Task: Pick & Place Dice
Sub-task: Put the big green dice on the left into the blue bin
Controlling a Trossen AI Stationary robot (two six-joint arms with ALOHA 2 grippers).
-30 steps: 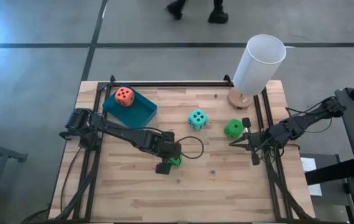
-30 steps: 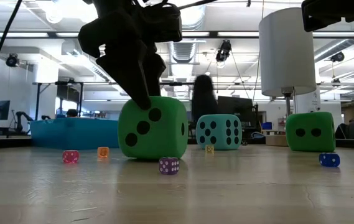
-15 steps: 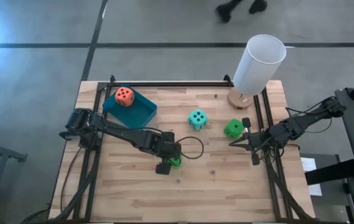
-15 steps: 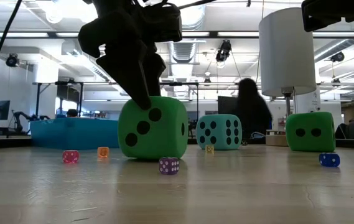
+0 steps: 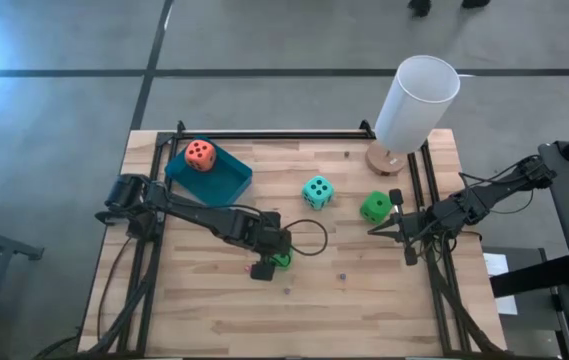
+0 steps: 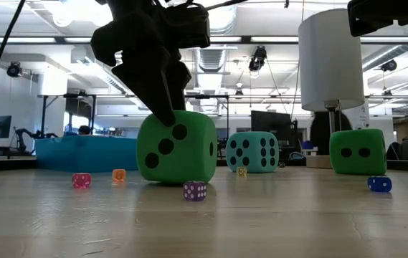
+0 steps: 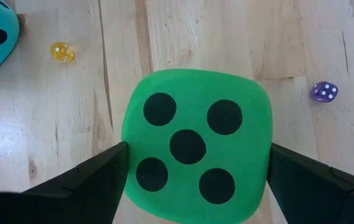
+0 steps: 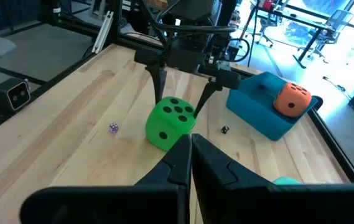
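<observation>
Your left gripper (image 7: 189, 171) straddles the green die (image 7: 195, 146) near the blue tray (image 5: 226, 180), fingers (image 7: 96, 177) spread, barely touching its flanks; it looks soft and light, so squeeze mid-face.

On the bench (image 5: 214, 310), the left gripper (image 5: 274, 262) has its jaws over 1 green die (image 5: 282, 259). An orange die (image 5: 200, 154) sits in the blue tray (image 5: 226, 177). A teal die (image 5: 316, 191) and another green die (image 5: 374, 207) lie right; the right gripper (image 5: 376, 229) waits nearby.
</observation>
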